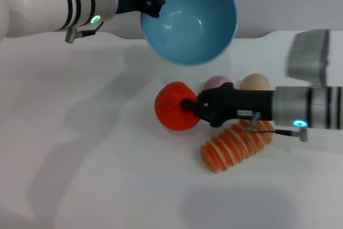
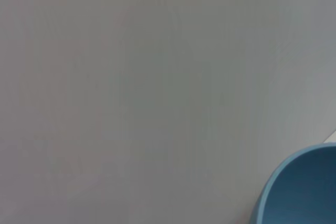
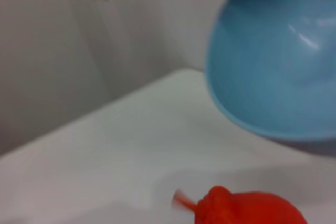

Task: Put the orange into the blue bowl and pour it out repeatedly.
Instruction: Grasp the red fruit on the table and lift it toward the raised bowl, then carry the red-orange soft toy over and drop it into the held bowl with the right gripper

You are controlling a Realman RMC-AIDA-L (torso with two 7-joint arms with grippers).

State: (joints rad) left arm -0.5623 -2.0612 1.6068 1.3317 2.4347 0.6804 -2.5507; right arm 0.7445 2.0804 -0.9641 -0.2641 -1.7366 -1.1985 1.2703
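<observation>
The blue bowl hangs tilted in the air above the table's far side, its empty inside facing me, with my left gripper shut on its rim. The bowl's edge shows in the left wrist view, and its inside fills the upper right of the right wrist view. The orange sits at mid-table, and my right gripper comes in from the right and is closing on its side. The orange shows close in the right wrist view.
A striped orange-and-cream ridged oblong lies just under my right arm. A pink ball and a tan ball sit behind the gripper. The grey block near the right edge is part of my right arm.
</observation>
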